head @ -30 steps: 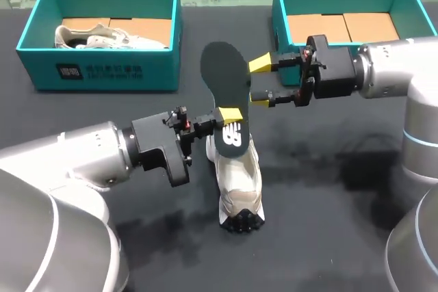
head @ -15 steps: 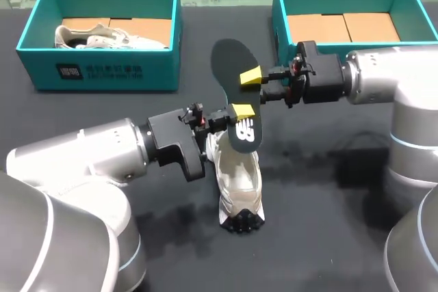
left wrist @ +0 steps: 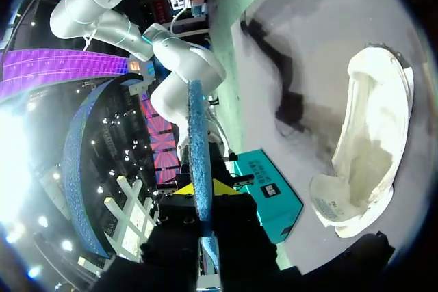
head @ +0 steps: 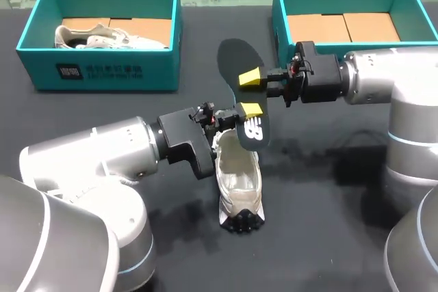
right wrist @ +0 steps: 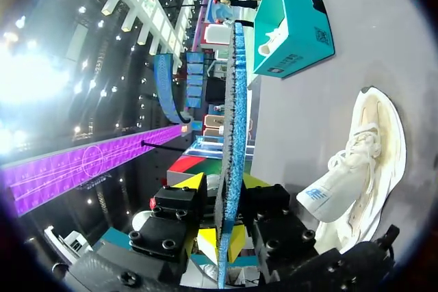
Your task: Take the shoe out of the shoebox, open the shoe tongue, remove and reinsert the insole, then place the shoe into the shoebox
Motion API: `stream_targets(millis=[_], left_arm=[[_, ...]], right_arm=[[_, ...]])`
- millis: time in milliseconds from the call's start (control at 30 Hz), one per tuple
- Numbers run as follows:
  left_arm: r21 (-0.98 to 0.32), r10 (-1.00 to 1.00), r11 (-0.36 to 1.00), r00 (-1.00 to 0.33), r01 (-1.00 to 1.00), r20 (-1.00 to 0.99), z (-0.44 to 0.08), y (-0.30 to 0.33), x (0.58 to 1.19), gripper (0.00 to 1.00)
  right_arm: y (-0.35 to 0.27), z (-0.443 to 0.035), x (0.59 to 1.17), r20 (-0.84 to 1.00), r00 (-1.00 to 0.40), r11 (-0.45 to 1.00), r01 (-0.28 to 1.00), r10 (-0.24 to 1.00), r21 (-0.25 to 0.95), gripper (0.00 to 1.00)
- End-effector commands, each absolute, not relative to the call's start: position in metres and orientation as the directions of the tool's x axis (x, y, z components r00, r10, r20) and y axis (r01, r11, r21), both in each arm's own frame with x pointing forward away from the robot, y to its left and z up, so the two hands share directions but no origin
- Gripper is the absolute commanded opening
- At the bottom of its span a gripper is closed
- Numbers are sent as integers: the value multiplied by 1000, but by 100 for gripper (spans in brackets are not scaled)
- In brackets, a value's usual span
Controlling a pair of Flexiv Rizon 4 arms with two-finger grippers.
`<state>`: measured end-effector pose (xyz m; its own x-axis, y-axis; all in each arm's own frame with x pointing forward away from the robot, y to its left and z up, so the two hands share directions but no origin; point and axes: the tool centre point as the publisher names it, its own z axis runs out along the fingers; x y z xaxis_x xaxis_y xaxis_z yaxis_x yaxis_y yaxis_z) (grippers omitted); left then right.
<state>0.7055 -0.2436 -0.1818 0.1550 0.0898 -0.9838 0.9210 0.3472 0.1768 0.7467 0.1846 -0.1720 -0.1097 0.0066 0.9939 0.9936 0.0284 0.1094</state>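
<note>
**Both our grippers pinch the insole above the shoe**

The dark insole [head: 236, 59] hangs tilted in the air just above the white shoe [head: 239, 172], which rests on the dark table [head: 328, 223]. Our left gripper [head: 250, 114] is clamped on the insole's heel end, right over the shoe's opening. Our right gripper [head: 252, 80] pinches its middle, a little farther from the shoe. In both wrist views the insole runs edge-on between the fingers. Beyond the shoe, well apart from it, the left shoebox [head: 102, 70] holds a second shoe [head: 102, 35], and the right shoebox [head: 287, 11] shows only its cardboard floor.
</note>
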Motion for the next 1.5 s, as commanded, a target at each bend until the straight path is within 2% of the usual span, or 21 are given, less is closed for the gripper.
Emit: stream_targets(millis=[33, 267, 367, 433, 567, 633, 767, 833, 867, 1100, 1133, 1167, 1200, 1500], left_arm=[[182, 102, 364, 155, 914, -983, -182, -251, 706, 0], [196, 112, 367, 166, 909, -980, -184, -251, 707, 0], [198, 113, 366, 168, 909, -979, -184, -252, 707, 0], [200, 112, 366, 170, 909, -979, -185, -252, 707, 0], [201, 113, 365, 172, 909, -979, -185, -251, 707, 0], [202, 114, 365, 172, 909, -979, -186, -250, 707, 0], [200, 113, 364, 170, 910, -979, -187, -249, 707, 0], [201, 113, 363, 171, 910, -979, -187, -248, 706, 0], [201, 113, 363, 171, 910, -979, -187, -248, 706, 0], [191, 113, 353, 161, 916, -981, -188, -246, 702, 0], [188, 113, 350, 158, 918, -981, -187, -244, 701, 21], [179, 111, 348, 149, 920, -983, -185, -241, 700, 66], [172, 108, 343, 143, 923, -984, -183, -237, 698, 100], [123, 151, 302, 80, 945, -985, -160, -182, 699, 100]], right_arm=[[183, -173, 745, 995, -104, 20, 994, 6, 104, 30], [181, -173, 744, 998, -69, 6, 998, 7, 69, 20], [179, -174, 743, 999, -53, -2, 999, 8, 53, 12], [177, -174, 743, 999, -44, -6, 999, 7, 44, 17], [174, -173, 742, 999, -35, -13, 999, 8, 35, 20], [173, -173, 742, 999, -31, -14, 999, 8, 31, 24], [172, -173, 743, 1000, -26, -11, 1000, 11, 26, 22], [172, -173, 743, 1000, -24, -11, 1000, 11, 24, 16], [172, -173, 743, 1000, -23, -13, 1000, 12, 23, 0], [171, -174, 744, 1000, -16, -9, 1000, 12, 16, 0], [171, -175, 744, 1000, -15, -9, 1000, 11, 16, 0], [171, -175, 744, 1000, -13, -8, 1000, 10, 14, 0], [171, -176, 744, 1000, -12, -8, 1000, 9, 12, 0], [171, -185, 738, 1000, 5, -14, 1000, 5, -5, 0]])
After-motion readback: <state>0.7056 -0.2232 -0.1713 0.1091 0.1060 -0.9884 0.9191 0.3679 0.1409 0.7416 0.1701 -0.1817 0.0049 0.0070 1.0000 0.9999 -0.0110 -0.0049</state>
